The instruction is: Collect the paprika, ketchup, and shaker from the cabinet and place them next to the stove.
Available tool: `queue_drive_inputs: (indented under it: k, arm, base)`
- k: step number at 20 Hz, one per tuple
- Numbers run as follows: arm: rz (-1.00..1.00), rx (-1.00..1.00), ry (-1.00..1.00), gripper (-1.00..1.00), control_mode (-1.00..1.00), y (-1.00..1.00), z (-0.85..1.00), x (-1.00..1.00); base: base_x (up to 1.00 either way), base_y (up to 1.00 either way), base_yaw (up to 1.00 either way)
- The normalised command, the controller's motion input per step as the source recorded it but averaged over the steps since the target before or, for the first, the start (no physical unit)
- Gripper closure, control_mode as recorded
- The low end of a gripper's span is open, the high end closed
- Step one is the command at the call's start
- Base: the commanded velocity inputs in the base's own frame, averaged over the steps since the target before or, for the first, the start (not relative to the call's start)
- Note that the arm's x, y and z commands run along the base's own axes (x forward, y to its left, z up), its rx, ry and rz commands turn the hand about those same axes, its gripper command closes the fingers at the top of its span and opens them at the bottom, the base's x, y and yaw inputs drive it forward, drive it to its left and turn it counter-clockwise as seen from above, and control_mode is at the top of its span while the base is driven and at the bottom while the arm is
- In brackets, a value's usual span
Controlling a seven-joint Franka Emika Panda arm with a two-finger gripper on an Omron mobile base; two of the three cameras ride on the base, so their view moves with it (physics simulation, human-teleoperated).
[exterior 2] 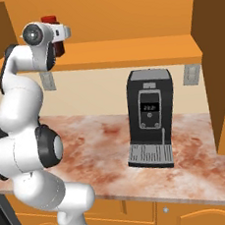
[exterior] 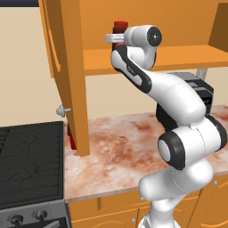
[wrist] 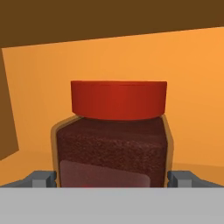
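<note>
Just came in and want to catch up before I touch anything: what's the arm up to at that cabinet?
The arm is reaching up into the orange cabinet, its gripper open with the fingers on either side of the paprika jar on the shelf. The jaws have not closed on it, so the jar is not yet gripped. Down on the counter, a red item, likely the ketchup, stands half hidden behind the open cabinet door beside the stove. A coffee machine sits further right.
</note>
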Motion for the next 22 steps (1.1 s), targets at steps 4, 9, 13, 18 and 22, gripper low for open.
queue_drive_inputs:
  k: [4, 9, 13, 18, 22]
  arm:
    - [0.00, 0.00, 0.00, -1.00, -1.00, 0.00, -0.01, 0.02]
    - [0.00, 0.00, 0.00, -1.00, -1.00, 0.00, -0.03, 0.01]
    - [0.00, 0.00, 0.00, 1.00, -1.00, 0.00, -0.03, 0.03]
    - [0.00, 0.00, 0.00, 1.00, -1.00, 0.00, -0.03, 0.02]
    - [0.00, 0.00, 0.00, 1.00, -1.00, 0.00, -0.01, 0.00]
  base:
    - [0.00, 0.00, 0.00]
    - [0.00, 0.00, 0.00]
    - [0.00, 0.00, 0.00]
    - [0.00, 0.00, 0.00]
    - [0.00, 0.00, 0.00]
